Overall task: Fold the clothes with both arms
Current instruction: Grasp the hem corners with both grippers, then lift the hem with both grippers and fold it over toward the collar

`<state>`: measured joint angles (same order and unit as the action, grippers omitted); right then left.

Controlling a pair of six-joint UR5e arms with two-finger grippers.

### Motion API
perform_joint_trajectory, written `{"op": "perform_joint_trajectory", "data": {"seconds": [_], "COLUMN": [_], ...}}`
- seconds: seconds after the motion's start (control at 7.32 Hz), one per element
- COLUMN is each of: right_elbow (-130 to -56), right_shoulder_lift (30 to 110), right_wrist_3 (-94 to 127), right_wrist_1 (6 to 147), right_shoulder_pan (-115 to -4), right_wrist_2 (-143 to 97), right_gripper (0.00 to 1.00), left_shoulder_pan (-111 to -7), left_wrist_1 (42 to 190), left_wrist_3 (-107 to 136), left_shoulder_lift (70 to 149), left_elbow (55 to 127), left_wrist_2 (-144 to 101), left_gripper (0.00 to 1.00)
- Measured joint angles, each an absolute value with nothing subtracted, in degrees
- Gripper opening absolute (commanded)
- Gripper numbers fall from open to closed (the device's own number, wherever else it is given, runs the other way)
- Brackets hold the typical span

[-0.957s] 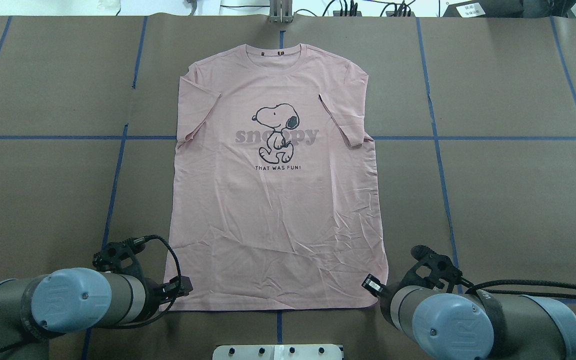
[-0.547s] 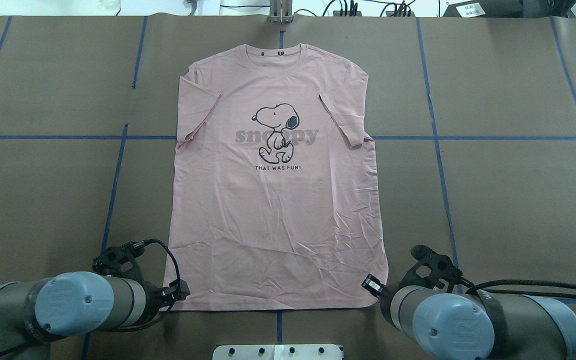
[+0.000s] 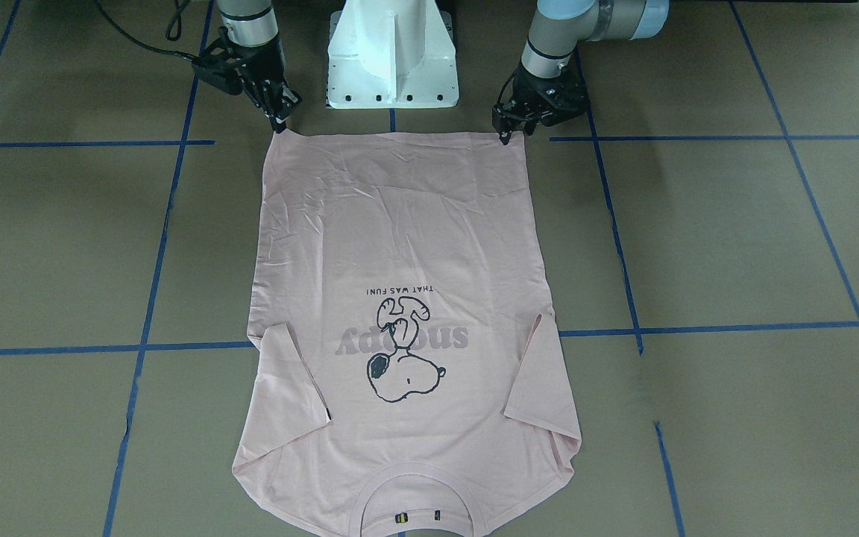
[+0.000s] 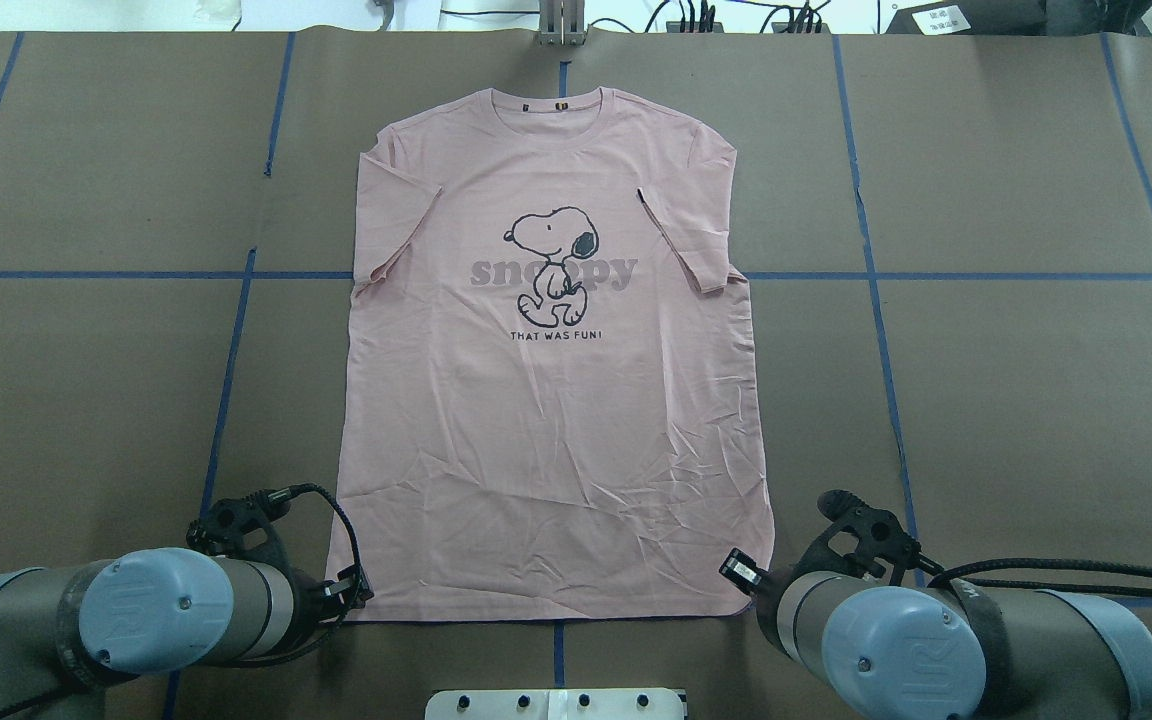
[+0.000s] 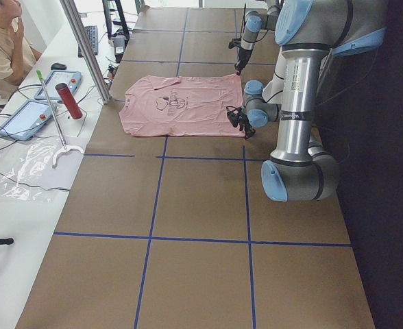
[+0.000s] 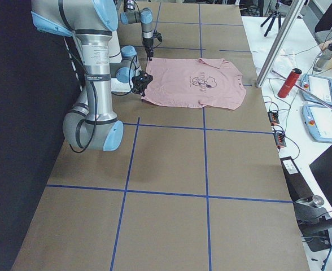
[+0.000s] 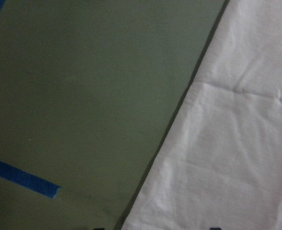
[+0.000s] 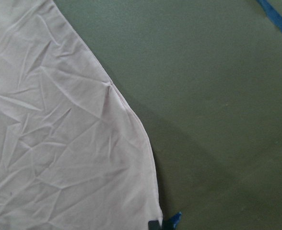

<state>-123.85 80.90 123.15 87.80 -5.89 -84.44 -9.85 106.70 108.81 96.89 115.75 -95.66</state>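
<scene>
Exterior front-facing view, contents as seen:

Item 1: T-shirt point(image 3: 400, 224), pale pink, short-sleeved. Lies flat and face up on the brown table point(image 3: 735, 239), roughly at its centre. Hem towards the robot, ribbed collar point(image 3: 414, 477) at the far side. Both sleeves are folded inward over the body. Creases are spread across the lower half. Black dog drawing point(image 3: 403, 365) on the chest, over grey "snoopy" lettering, with a line of small black text below it. Small black tag point(image 4: 640, 194) on the edge of one sleeve.

Item 2: left gripper point(image 3: 508, 133), black, pointing down at the hem corner on the robot's left side. Its tip is at the cloth's edge. The left wrist view shows two small dark tips at the bottom border, set apart, with the hem corner between them, so the jaws read as apart.

Item 3: right gripper point(image 3: 280, 119), black, tilted towards the opposite hem corner, its tip just at the cloth. The right wrist view shows a single dark tip beside the rounded corner, next to a scrap of blue tape. Its jaws are together.

Item 4: white pedestal point(image 3: 392, 52), between the two arms, just behind the hem.

Item 5: blue tape lines point(image 3: 698, 328), forming a grid on the table, some passing under the shirt
</scene>
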Motion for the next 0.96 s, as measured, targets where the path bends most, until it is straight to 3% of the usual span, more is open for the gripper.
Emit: {"op": "perform_joint_trajectory", "data": {"seconds": [0.68,0.96], "right_elbow": [-125.08,-130.42], "right_shoulder_lift": [81.28,84.47], "right_wrist_3": [123.38,124.48], "right_wrist_1": [87.86,88.54], "right_shoulder_pan": [-5.97,-4.04], "right_wrist_2": [-84.04,-84.02], "right_gripper": [0.0,0.0], "left_shoulder_pan": [-9.92,-9.83], "left_wrist_1": [106.22,103.53], "left_wrist_3": [109.64,111.9], "left_shoulder_lift": [97.19,96.97], "left_elbow": [118.71,123.47], "left_wrist_2": [-96.21,-96.39], "left_gripper": [0.0,0.0]}}
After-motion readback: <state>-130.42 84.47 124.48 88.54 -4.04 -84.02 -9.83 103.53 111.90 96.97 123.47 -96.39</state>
